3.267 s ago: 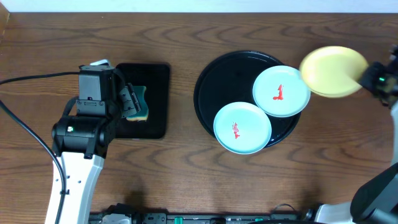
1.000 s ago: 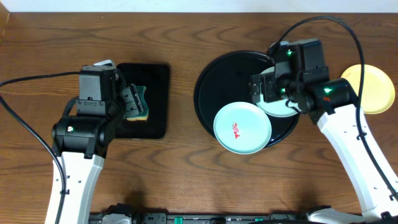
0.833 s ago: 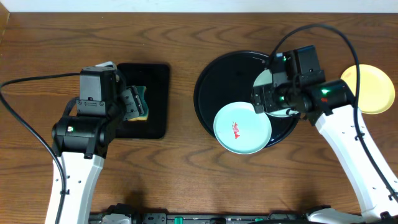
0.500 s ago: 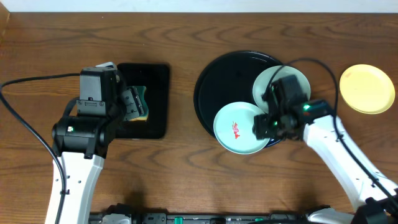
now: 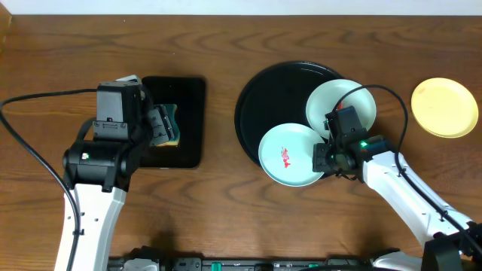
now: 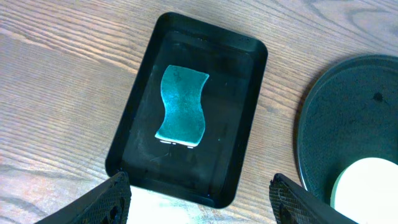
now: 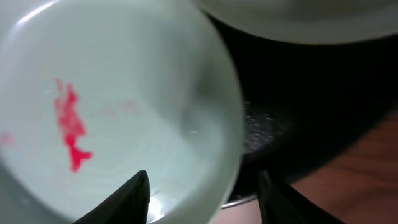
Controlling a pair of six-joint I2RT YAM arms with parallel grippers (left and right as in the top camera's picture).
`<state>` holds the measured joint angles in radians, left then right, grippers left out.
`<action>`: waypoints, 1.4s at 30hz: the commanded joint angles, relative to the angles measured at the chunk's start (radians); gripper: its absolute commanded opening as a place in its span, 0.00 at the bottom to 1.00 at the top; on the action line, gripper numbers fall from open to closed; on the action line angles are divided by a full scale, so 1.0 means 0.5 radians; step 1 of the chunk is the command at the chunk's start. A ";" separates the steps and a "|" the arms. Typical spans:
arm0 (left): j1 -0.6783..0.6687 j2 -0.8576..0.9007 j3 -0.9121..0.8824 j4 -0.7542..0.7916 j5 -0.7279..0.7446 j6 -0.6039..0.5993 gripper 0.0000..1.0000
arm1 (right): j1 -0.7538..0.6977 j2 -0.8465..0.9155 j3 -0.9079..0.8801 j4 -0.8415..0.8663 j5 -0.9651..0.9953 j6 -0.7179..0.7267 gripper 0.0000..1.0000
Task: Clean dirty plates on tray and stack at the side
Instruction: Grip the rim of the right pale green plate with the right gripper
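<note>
The round black tray point(image 5: 263, 98) holds two mint-white plates. The front plate point(image 5: 290, 154) has a red smear in its centre; the rear plate point(image 5: 343, 102) has one too and overlaps it. A pale yellow plate point(image 5: 444, 107) lies on the table to the right. My right gripper point(image 5: 322, 158) is low at the front plate's right rim. In the right wrist view the right gripper point(image 7: 202, 202) is open and straddles that rim: one finger over the front plate point(image 7: 112, 112), the other outside it over the tray point(image 7: 298, 93). My left gripper point(image 5: 158, 124) hangs open, holding nothing.
A smaller rectangular black tray point(image 6: 249, 112) at the left holds a teal sponge point(image 6: 181, 104), right below my left gripper point(image 6: 208, 202). Wood table lies all round. The right arm's cable arcs over the rear plate.
The yellow plate, held earlier, now lies on the table at the right. My right gripper has moved from the rear plate to the front plate's right rim, its jaws narrowing. The left arm is still.
</note>
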<state>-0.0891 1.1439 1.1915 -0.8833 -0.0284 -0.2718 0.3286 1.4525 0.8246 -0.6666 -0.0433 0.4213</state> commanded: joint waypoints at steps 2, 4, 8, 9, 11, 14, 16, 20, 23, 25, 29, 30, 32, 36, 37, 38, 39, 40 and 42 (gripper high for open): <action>-0.005 -0.002 -0.005 -0.005 0.005 0.026 0.72 | 0.008 0.063 -0.008 0.011 0.101 0.114 0.54; -0.005 -0.002 -0.005 -0.005 0.005 0.027 0.72 | 0.008 0.097 -0.008 0.050 0.100 0.108 0.51; -0.005 -0.002 -0.005 -0.005 0.005 0.026 0.72 | 0.008 0.244 -0.008 0.161 0.014 0.082 0.43; -0.005 -0.002 -0.005 -0.005 0.005 0.027 0.72 | 0.008 0.281 -0.008 0.182 0.011 0.083 0.40; -0.005 -0.002 -0.005 -0.005 0.005 0.027 0.72 | 0.008 0.343 -0.008 0.223 0.011 0.083 0.22; -0.005 -0.002 -0.005 -0.005 0.005 0.027 0.72 | 0.008 0.367 0.001 0.333 0.010 0.084 0.01; -0.005 -0.002 -0.005 -0.005 0.005 0.027 0.72 | 0.011 0.364 0.025 0.369 0.009 0.084 0.01; -0.005 -0.002 -0.005 -0.004 0.005 0.027 0.72 | 0.014 0.363 0.121 0.454 0.001 0.084 0.01; -0.005 -0.002 -0.005 -0.004 0.005 0.027 0.72 | 0.014 0.364 0.134 0.571 0.002 0.083 0.01; -0.005 -0.002 -0.005 -0.004 0.005 0.027 0.72 | 0.014 0.372 0.134 0.678 0.002 0.084 0.01; -0.005 -0.002 -0.005 -0.005 0.005 0.026 0.72 | 0.014 0.397 0.133 0.813 -0.022 0.084 0.01; -0.005 -0.002 -0.005 -0.005 0.005 0.026 0.72 | 0.014 0.411 0.133 0.838 -0.040 0.084 0.01; -0.005 -0.002 -0.005 -0.005 0.005 0.026 0.73 | 0.014 0.467 0.133 0.896 -0.087 0.085 0.01; -0.005 -0.002 -0.005 -0.005 0.005 0.026 0.73 | 0.014 0.526 0.134 0.925 -0.091 0.086 0.15; -0.005 -0.002 -0.005 -0.005 0.005 0.026 0.72 | 0.014 0.526 0.134 0.932 -0.105 0.085 0.31; -0.005 -0.002 -0.005 -0.005 0.005 0.026 0.73 | 0.014 0.525 0.134 0.947 -0.122 0.083 0.36; -0.005 -0.002 -0.005 -0.006 0.005 0.027 0.73 | 0.014 0.513 0.140 0.956 -0.149 0.084 0.35; -0.005 -0.002 -0.005 -0.006 0.005 0.027 0.72 | 0.014 0.507 0.151 0.957 -0.165 0.084 0.36; -0.005 -0.002 -0.008 -0.006 0.002 0.027 0.73 | 0.014 0.470 0.214 0.929 -0.198 0.083 0.36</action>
<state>-0.0891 1.1439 1.1915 -0.8845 -0.0284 -0.2718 0.3260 1.7119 0.8810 -0.1970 -0.1047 0.4637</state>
